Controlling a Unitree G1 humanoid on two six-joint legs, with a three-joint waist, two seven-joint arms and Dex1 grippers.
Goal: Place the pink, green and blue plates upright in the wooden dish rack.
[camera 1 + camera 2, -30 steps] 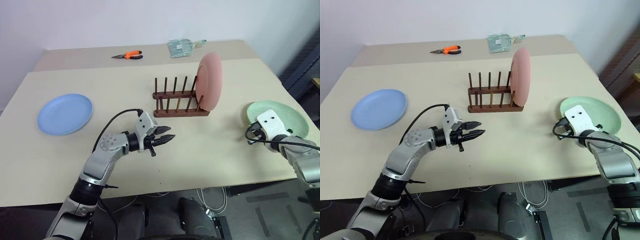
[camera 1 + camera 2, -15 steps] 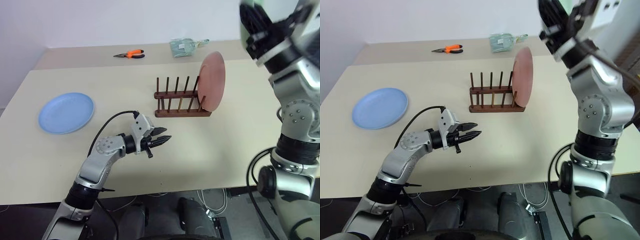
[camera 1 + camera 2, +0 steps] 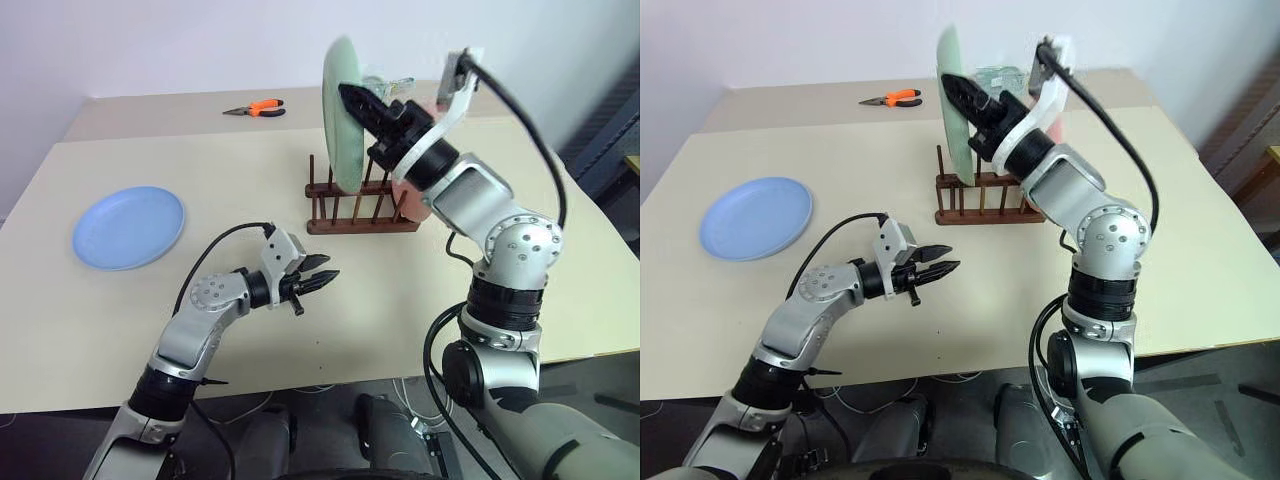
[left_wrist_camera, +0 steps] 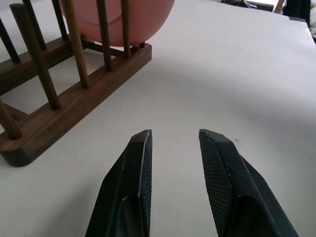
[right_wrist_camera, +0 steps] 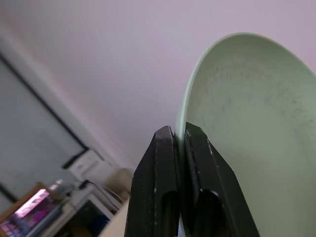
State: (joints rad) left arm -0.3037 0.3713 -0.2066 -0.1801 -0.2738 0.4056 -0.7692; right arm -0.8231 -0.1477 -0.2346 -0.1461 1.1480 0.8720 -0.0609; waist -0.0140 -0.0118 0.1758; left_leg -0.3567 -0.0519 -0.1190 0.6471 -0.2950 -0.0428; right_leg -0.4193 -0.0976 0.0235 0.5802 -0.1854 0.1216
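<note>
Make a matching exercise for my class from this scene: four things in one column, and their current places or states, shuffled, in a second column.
Things
1. green plate
2. pink plate
3. blue plate
4. orange pliers

Places
A. flat on the table, near its left edge
B. standing in the wooden dish rack
C. gripped on edge by the right gripper, above the rack
D. at the far side of the table

Pairs: 1-C, 2-B, 3-A, 4-D

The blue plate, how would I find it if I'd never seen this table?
Start at the beige table and find the wooden dish rack near its middle. Look far to the robot's left of it: the blue plate lies flat there, alone. The pink plate stands in the rack, and the green plate is up in the air.
</note>
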